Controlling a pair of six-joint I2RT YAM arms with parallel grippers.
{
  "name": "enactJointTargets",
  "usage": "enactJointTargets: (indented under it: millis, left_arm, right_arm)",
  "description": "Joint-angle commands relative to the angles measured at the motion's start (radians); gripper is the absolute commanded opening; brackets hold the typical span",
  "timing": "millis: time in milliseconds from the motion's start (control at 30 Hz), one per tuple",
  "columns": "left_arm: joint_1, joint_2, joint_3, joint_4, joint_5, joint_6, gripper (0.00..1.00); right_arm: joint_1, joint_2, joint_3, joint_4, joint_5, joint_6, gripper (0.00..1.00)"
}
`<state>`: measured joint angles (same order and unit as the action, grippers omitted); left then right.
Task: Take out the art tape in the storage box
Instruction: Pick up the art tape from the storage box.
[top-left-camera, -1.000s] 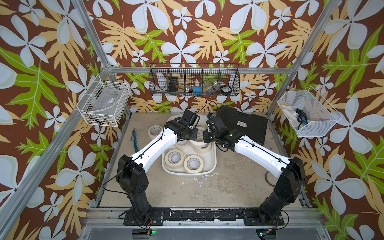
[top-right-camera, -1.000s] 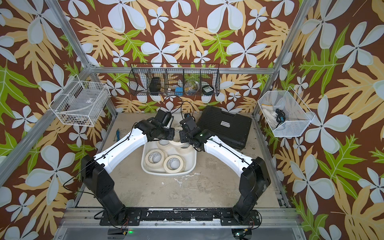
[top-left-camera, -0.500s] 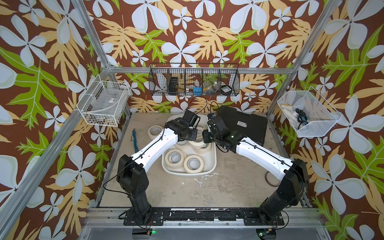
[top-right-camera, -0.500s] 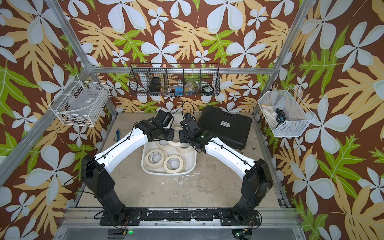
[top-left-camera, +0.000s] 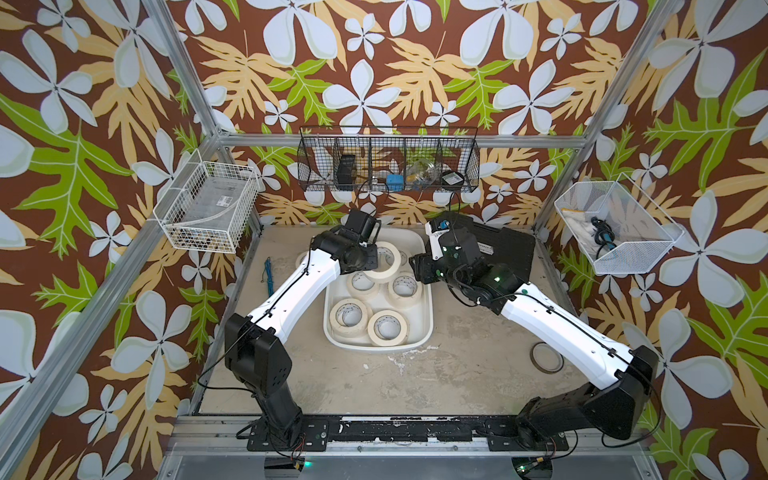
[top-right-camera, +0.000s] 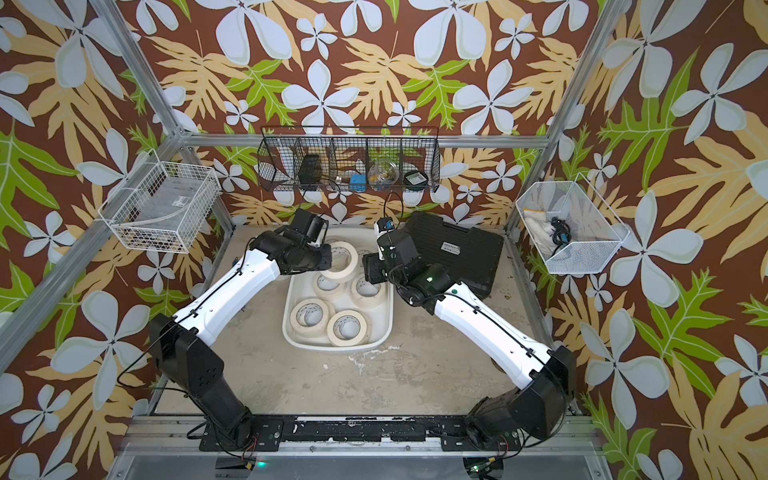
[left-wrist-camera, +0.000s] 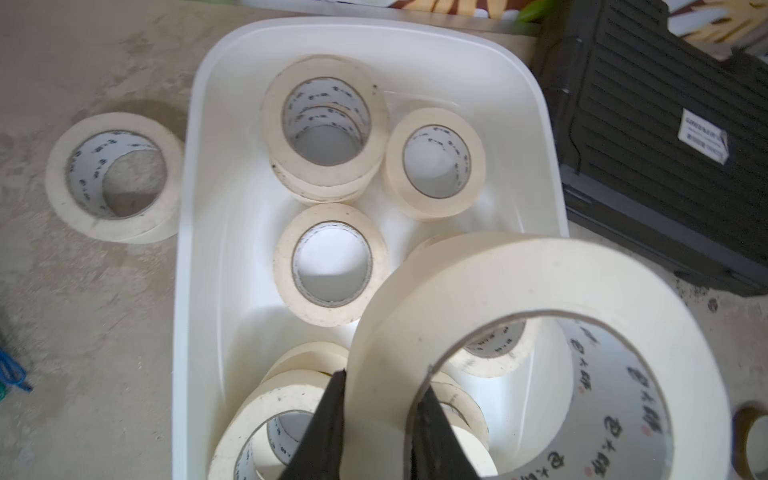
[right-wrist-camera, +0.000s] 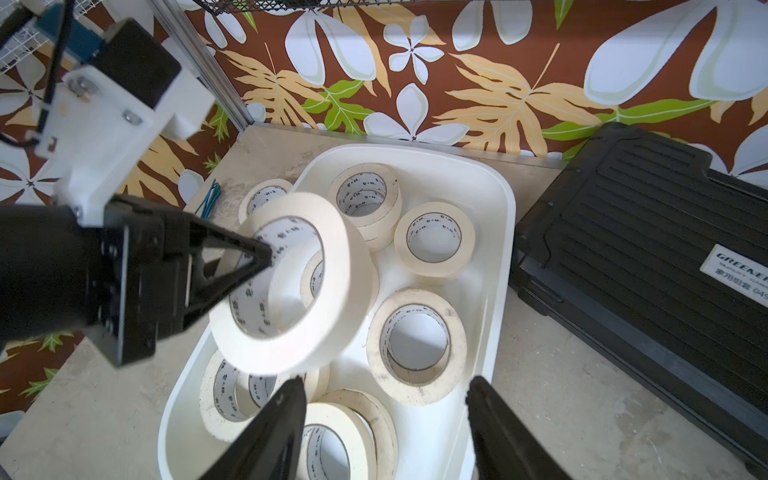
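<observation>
The white storage box (top-left-camera: 428, 316) stands mid-table and holds several cream art tape rolls (top-left-camera: 386, 328). My left gripper (left-wrist-camera: 384, 380) is shut on the wall of one roll (left-wrist-camera: 540, 282), one finger inside the ring and one outside. That roll (top-left-camera: 388, 266) hangs tilted above the box's far half, and it also shows in a top view (top-right-camera: 345, 266). My right gripper (right-wrist-camera: 387, 380) is open and empty, hovering over the box's right side to the right of the held roll (right-wrist-camera: 336, 299). Another roll (left-wrist-camera: 114, 178) lies on the table left of the box.
A black ribbed case (top-left-camera: 507, 249) lies right of the box, close behind my right wrist. A thin brown tape ring (top-left-camera: 546, 358) sits on the table at the right. A blue-green tie (top-left-camera: 268, 274) lies at the left. Wire baskets hang on the walls.
The right gripper has gone from shut to open. The left gripper has closed on the roll's wall. The left arm has shifted only slightly; the right arm has clearly drawn back to the right.
</observation>
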<state>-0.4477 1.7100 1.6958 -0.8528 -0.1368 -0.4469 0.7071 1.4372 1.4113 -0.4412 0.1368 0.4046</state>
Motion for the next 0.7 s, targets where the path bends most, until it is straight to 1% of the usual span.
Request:
enactJointTargets:
  millis: [0,67,167,300,467,667]
  left_arm:
    - [0.054,-0.016,-0.016,-0.022,-0.051,-0.054,0.01]
    - [0.087,-0.034,-0.042,-0.018,-0.075,-0.060,0.01]
    - [0.144,-0.070,-0.100,0.009,-0.054,-0.072,0.01]
    - [0.226,-0.119,-0.176,0.043,-0.053,-0.091,0.01]
    - [0.338,-0.189,-0.307,0.105,-0.034,-0.115,0.01]
    - [0.458,-0.238,-0.439,0.165,-0.026,-0.124,0.00]
  right_arm:
    - [0.002,-0.036,-0.040,0.009,0.004,0.008,0.65]
    - [-0.001,-0.050,-0.058,0.005,0.007,0.012,0.65]
    - [0.000,-0.064,-0.074,-0.002,0.002,0.020,0.65]
    - [0.000,-0.082,-0.104,0.006,-0.011,0.027,0.65]
    - [-0.001,-0.106,-0.145,0.026,-0.012,0.029,0.65]
    - [-0.005,-0.115,-0.158,0.026,-0.009,0.025,0.65]
